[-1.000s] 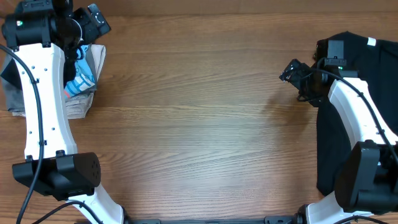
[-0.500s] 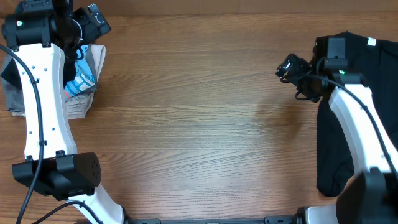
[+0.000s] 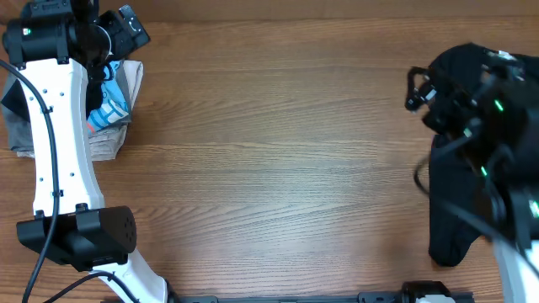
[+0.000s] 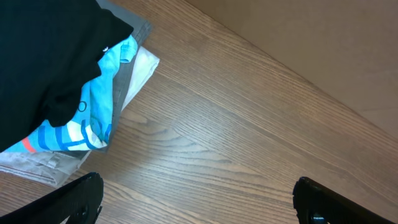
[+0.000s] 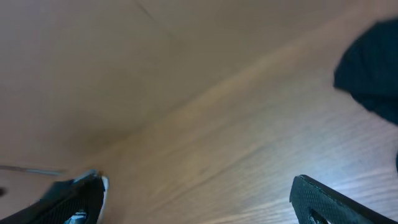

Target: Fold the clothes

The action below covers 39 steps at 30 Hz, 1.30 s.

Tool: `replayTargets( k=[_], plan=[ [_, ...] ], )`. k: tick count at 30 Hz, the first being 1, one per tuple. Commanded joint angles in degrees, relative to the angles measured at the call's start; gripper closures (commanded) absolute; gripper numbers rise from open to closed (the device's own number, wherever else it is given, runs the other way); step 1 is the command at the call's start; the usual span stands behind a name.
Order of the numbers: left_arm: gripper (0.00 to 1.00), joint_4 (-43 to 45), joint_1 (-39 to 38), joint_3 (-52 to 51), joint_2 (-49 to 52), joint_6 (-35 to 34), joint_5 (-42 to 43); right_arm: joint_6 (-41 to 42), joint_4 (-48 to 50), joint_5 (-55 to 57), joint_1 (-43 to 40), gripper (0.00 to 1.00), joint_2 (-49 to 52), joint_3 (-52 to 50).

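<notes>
The black clothes lie in a heap along the table's right edge, with a small white tag at the far end. My right arm is blurred over that heap. Its gripper is open above bare wood, with a black fold off to its right. Over the far left corner my left gripper is open, nothing between its fingers. Black cloth fills the upper left of the left wrist view, lying on a stack of other garments.
A stack of folded garments in grey, white and blue sits at the far left, partly under the left arm. The blue and white piece shows under the black cloth. Bare wood spans the middle.
The right arm has swung right, from the open wood beside the heap to over the black clothes, and is blurred with motion. The left arm has not moved.
</notes>
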Motion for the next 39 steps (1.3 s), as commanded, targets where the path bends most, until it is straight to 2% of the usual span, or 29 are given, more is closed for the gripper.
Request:
replayTargets(
  k=[1, 11, 22, 35, 39],
  plan=[
    [0.00, 0.0, 0.1, -0.2, 0.2, 1.1, -0.2, -0.4, 0.2, 0.6, 0.6, 0.00, -7.8, 0.0],
    [0.00, 0.0, 0.1, -0.2, 0.2, 1.1, -0.2, -0.4, -0.4, 0.6, 5.4, 0.00, -26.7, -0.1],
    [0.00, 0.0, 0.1, -0.2, 0.2, 1.1, -0.2, -0.4, -14.1, 1.9, 5.8, 0.00, -45.4, -3.1],
    [0.00, 0.0, 0.1, -0.2, 0.2, 1.1, -0.2, -0.3, -15.4, 3.2, 5.8, 0.00, -58.1, -16.5],
    [0.00, 0.0, 0.1, -0.2, 0.2, 1.1, -0.2, -0.3, -14.4, 4.7, 5.8, 0.00, -58.2, -20.3]
  ],
)
